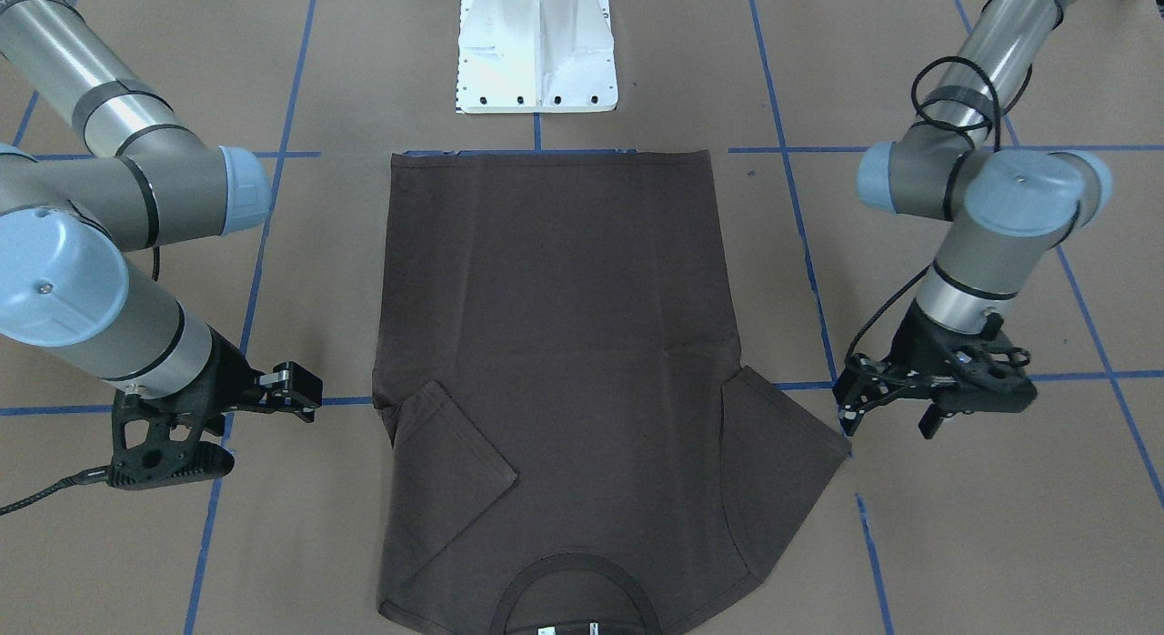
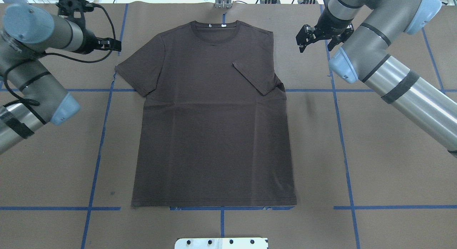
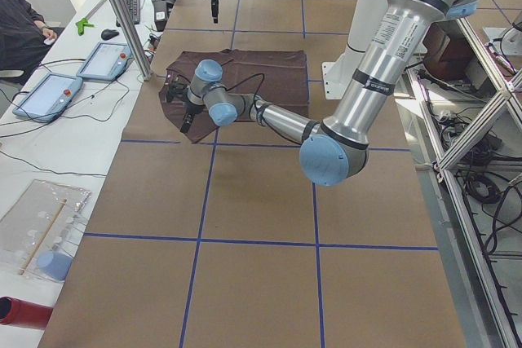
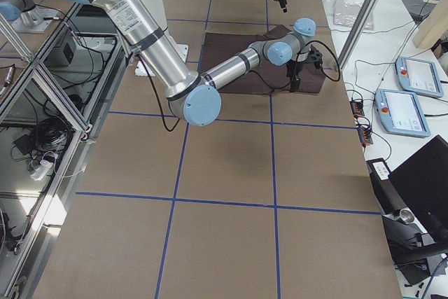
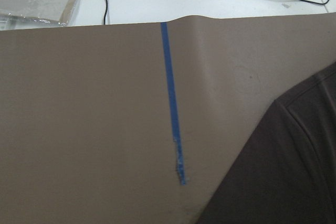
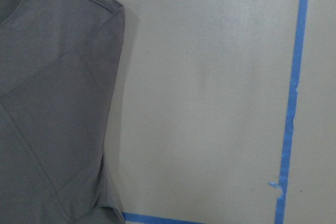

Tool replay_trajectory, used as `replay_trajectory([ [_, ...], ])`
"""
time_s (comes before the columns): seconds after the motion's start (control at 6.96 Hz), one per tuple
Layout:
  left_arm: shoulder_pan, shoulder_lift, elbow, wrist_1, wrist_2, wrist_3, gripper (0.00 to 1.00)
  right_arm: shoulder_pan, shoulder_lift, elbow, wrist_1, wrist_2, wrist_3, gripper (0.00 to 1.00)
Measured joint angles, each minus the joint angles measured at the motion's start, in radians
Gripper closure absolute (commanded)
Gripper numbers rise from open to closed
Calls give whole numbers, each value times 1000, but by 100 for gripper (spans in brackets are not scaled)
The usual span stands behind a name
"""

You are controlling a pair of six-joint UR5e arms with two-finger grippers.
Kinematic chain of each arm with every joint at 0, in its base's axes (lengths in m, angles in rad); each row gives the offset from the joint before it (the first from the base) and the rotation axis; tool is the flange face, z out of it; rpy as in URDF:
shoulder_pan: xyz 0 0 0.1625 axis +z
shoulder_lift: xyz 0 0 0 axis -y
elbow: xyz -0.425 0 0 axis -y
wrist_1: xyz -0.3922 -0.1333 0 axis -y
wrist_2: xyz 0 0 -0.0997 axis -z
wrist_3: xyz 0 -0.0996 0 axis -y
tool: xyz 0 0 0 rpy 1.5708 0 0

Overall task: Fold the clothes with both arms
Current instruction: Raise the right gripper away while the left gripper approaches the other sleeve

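Note:
The dark brown T-shirt (image 2: 214,127) lies flat on the brown table, collar (image 2: 214,28) at the far edge and hem toward the robot base. Its sleeve on my right side (image 2: 255,77) is folded inward over the chest; the other sleeve (image 2: 137,74) is spread out. My left gripper (image 2: 115,45) hovers just beyond the spread sleeve's tip, open and empty. In the front view the left gripper (image 1: 887,415) sits beside the sleeve tip (image 1: 818,444). My right gripper (image 2: 317,45) hangs open and empty, beside the shirt's shoulder. Neither wrist view shows fingers, only the sleeve edge (image 5: 283,171) and the folded shoulder (image 6: 52,103).
Blue tape lines (image 2: 100,142) cross the brown table cover. The white bolted pedestal (image 1: 536,53) stands just behind the hem. A side table with teach pendants (image 3: 49,91) and a seated person (image 3: 16,30) lies beyond the collar end.

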Motion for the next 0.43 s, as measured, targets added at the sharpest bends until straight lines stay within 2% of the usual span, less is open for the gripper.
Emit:
replay_trajectory([
  [0.14,42,-8,55,-62,46,-65,0,3,-8,9,-3,1,-7,0],
  [0.43,68,-12,126,-132,77,-113,1,4,-7,12,-3,1,-3,0],
])
